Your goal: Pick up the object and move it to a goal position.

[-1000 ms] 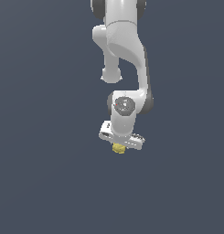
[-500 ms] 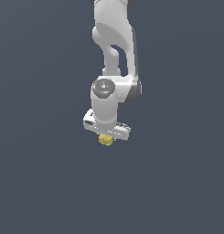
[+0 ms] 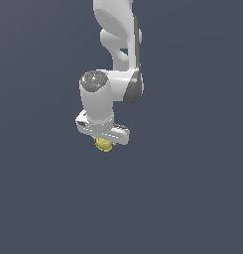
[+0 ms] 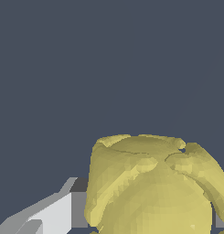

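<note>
The end effector (image 3: 103,143) was closed on the object (image 3: 104,145). The yellow lump sat directly beneath the palm, between the fingers (image 4: 49,215), apparently lifted, ready for carrying.

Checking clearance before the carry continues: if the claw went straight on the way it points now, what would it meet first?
Nothing but its own load: the yellow blob sits in the claw. Beyond it, both views show only plain dark background, so the way looks free, though depth is unreadable.
</note>
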`<control>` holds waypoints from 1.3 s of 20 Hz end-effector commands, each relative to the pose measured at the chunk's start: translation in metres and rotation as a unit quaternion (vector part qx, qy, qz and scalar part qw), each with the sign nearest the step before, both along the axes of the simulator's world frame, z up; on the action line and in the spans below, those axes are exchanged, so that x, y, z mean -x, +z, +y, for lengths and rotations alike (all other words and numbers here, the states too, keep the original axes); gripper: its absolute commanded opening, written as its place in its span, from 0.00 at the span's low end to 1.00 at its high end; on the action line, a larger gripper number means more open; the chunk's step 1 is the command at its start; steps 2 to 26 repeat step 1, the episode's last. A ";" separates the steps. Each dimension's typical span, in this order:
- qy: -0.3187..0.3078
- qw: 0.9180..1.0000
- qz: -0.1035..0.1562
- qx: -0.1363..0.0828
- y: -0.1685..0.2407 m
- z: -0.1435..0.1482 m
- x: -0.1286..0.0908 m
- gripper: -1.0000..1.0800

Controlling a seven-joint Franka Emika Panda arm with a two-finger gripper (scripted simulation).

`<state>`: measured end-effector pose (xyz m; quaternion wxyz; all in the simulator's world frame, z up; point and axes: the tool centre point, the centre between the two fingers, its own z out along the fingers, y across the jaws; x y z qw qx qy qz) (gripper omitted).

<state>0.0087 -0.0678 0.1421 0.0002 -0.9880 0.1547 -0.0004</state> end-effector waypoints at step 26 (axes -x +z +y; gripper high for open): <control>0.001 1.000 0.000 0.000 0.002 -0.002 0.000 0.00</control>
